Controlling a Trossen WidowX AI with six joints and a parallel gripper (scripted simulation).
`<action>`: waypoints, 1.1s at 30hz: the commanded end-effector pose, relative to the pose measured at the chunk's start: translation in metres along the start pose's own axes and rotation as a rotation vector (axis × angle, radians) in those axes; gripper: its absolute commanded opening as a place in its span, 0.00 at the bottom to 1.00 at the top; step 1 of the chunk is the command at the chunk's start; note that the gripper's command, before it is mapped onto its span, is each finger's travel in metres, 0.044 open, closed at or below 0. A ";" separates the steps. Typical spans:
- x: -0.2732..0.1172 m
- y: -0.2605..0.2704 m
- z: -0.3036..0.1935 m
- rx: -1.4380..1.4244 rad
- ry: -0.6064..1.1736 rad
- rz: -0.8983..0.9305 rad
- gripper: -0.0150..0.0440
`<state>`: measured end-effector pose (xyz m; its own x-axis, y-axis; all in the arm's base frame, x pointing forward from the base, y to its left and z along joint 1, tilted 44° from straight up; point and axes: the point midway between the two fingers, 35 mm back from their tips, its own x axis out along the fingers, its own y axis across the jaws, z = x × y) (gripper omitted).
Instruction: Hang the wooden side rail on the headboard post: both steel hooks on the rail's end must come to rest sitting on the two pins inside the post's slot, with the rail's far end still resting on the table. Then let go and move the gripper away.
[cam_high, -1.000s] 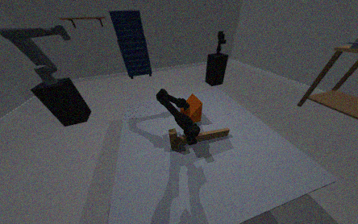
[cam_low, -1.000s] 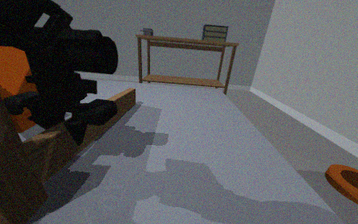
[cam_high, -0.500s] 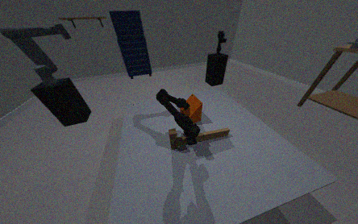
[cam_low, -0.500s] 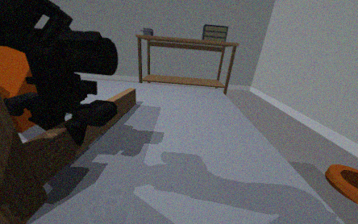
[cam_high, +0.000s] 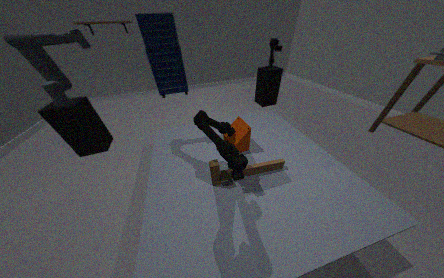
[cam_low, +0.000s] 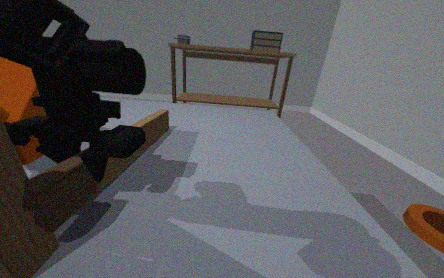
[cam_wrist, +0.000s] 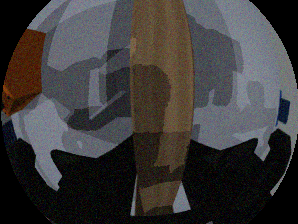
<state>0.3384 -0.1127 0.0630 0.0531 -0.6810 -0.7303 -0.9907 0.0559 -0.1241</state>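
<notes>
The wooden side rail is a long light-brown board. Its far end is low at the table, resting on it as far as I can tell. My gripper is shut on the rail near the post-side end, one finger on each side. The headboard post stands upright at that end, at the left edge of the exterior view. The rail's end is close against or beside the post. The steel hooks, the slot and the pins cannot be made out, so their contact cannot be told.
An orange block stands behind the arm, beside the rail. An orange ring lies at the right in the exterior view. A wooden workbench, a blue rack and two pedestals with arms stand farther off.
</notes>
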 end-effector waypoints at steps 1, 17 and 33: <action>-0.001 -0.002 -0.001 0.008 0.010 -0.011 0.25; 0.001 -0.002 -0.001 0.008 0.010 -0.011 0.25; 0.002 0.000 0.000 -0.002 -0.001 -0.005 0.57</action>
<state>0.3389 -0.1140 0.0612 0.0574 -0.6807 -0.7303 -0.9908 0.0511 -0.1255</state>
